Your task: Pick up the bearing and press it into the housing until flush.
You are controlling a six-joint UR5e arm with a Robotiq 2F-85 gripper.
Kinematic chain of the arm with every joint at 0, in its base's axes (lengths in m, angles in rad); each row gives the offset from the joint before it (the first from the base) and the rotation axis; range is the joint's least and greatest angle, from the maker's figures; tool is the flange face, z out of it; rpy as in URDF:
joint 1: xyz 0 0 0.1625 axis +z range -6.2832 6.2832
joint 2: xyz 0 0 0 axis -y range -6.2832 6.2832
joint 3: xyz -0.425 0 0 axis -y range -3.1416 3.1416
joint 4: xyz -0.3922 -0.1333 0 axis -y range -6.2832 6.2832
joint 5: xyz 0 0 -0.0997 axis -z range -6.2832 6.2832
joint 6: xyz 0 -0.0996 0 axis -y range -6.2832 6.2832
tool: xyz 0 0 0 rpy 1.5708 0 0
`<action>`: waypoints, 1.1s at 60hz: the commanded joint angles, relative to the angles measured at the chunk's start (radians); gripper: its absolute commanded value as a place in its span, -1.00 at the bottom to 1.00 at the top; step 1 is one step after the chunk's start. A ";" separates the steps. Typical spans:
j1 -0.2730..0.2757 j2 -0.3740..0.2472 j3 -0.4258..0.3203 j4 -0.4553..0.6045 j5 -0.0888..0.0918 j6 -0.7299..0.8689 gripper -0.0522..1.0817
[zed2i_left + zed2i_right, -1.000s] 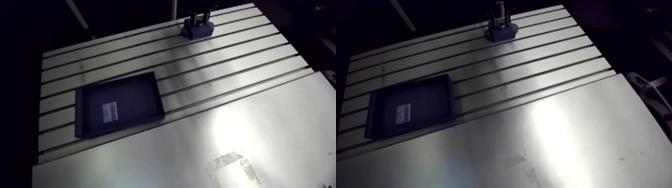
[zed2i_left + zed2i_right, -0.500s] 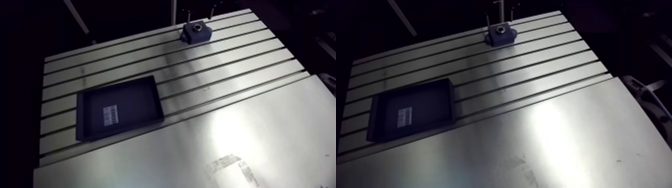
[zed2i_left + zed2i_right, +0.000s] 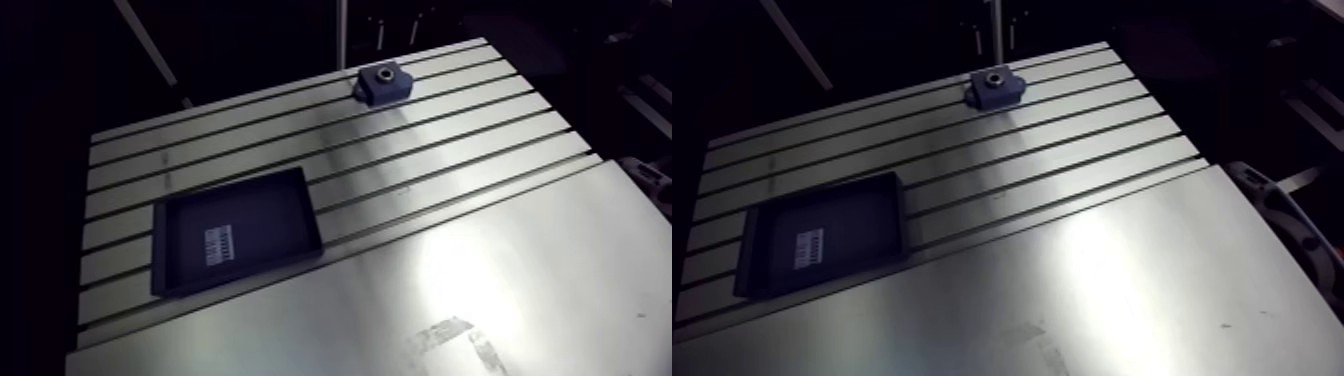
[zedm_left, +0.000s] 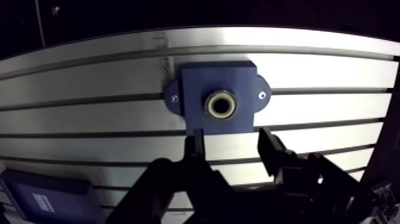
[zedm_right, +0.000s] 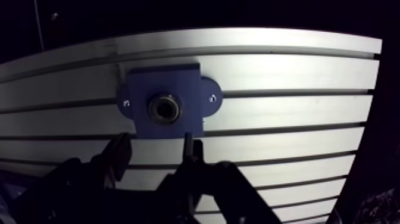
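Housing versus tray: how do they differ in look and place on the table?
The housing is a blue block with side ears and a bearing in its bore; the tray is a dark, shallow, much wider rectangle with a white label. The housing sits at the far edge of the table; the tray lies nearer the camera. Both rest flat on it.

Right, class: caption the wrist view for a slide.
Open gripper hovers over the blue housing, bearing sitting in its bore.
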 commanded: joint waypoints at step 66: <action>0.014 0.069 0.008 -0.061 -0.011 -0.035 0.99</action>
